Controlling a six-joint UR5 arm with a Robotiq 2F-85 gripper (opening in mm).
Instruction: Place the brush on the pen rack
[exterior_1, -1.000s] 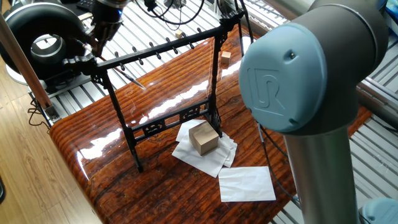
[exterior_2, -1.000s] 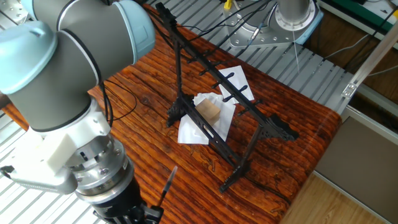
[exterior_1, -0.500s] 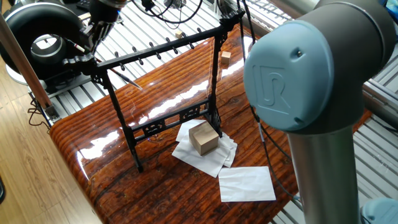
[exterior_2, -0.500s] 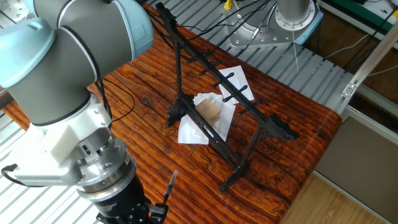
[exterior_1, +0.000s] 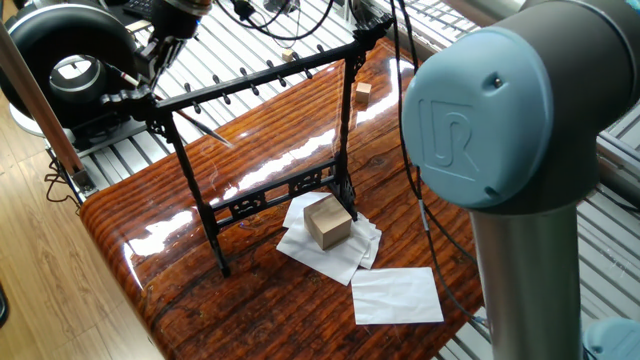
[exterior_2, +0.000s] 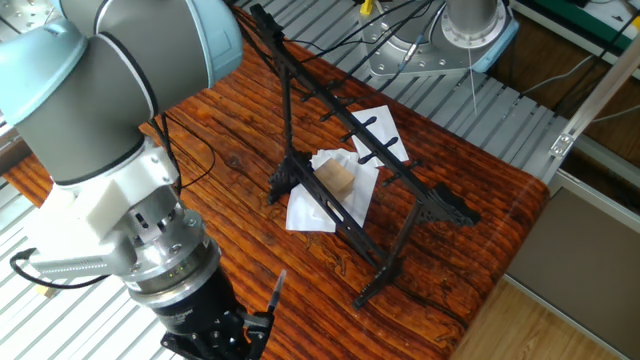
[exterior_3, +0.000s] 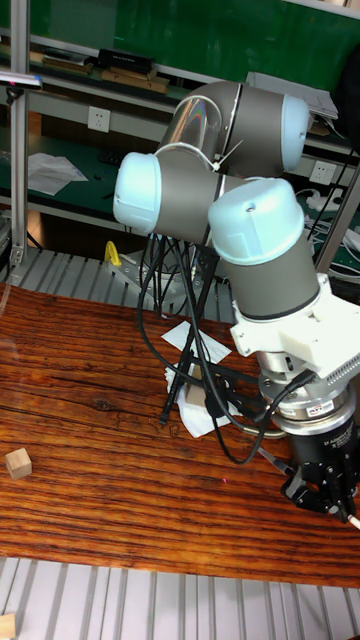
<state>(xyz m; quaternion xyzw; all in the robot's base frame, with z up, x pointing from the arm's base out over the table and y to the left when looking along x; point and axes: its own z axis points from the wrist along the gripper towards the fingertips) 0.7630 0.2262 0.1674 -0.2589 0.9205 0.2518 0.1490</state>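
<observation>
The pen rack (exterior_1: 260, 75) is a tall black frame standing across the wooden table, also visible in the other fixed view (exterior_2: 288, 115). Behind it, near the table's edge, the brush (exterior_1: 206, 128) is held up in my gripper, a thin dark rod (exterior_2: 273, 298). My gripper (exterior_1: 152, 68) hangs just off that edge, close to the brush's outer end (exterior_2: 250, 330). Its fingers are closed on the brush. In the tall view the gripper (exterior_3: 322, 492) points down at the table's front right, and the arm hides most of the rack.
A wooden block (exterior_1: 327, 221) sits on crumpled white papers at the rack's foot. A flat white sheet (exterior_1: 397, 295) lies nearer the front. A small wooden cube (exterior_1: 362, 93) sits behind the rack. A black round device (exterior_1: 70, 60) and cables crowd the slatted bench beside the gripper.
The gripper has turned slightly with the brush in its grip, and the arm's elbow has shifted slightly. The brush has moved slightly with the gripper; the rack has not moved.
</observation>
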